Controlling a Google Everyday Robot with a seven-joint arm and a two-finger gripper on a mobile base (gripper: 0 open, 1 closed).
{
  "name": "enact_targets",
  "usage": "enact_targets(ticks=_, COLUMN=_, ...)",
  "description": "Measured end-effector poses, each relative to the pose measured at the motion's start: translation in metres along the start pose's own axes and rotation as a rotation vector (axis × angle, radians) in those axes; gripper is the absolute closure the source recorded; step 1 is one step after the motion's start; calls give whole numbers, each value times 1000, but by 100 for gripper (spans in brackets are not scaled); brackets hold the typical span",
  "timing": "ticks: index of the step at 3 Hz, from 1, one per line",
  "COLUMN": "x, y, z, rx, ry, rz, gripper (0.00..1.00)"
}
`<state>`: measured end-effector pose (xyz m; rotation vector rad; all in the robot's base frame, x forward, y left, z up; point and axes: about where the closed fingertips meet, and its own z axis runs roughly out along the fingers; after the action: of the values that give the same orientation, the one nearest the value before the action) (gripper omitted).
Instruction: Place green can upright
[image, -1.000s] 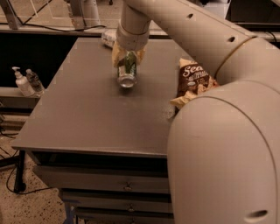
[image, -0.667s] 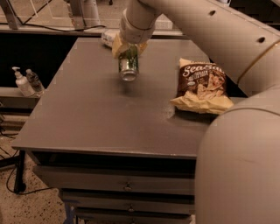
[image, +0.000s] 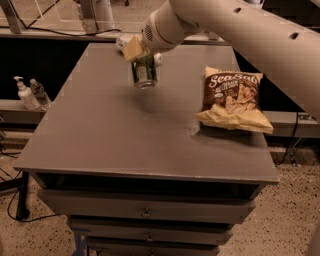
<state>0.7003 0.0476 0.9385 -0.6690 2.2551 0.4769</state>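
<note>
The green can (image: 144, 73) hangs in my gripper (image: 141, 59) above the back middle of the grey table (image: 110, 130). It is held near its upper end, tilted well off upright, with its shiny silver bottom facing the camera and clear of the tabletop. The gripper is shut on the can, and my white arm reaches in from the upper right. The can's top is hidden by the gripper.
A brown and yellow chip bag (image: 232, 97) lies on the table's right side. A pale object (image: 125, 42) lies at the table's back edge behind the gripper. Two small bottles (image: 30, 93) stand on a ledge to the left. Drawers (image: 145, 212) run below the table's front.
The gripper has lifted the can off the tabletop and carried it slightly higher. The arm has swung up and away, uncovering the chip bag.
</note>
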Motion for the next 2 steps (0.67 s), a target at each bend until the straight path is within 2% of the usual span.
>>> enact_targets(ticks=1, x=-21, y=1, z=-5, rx=-5, ry=-96, rz=-36, gripper=100)
enact_targets(ticks=2, x=-16, y=2, z=-12, rx=-8, ry=-106, rz=-44, gripper=100)
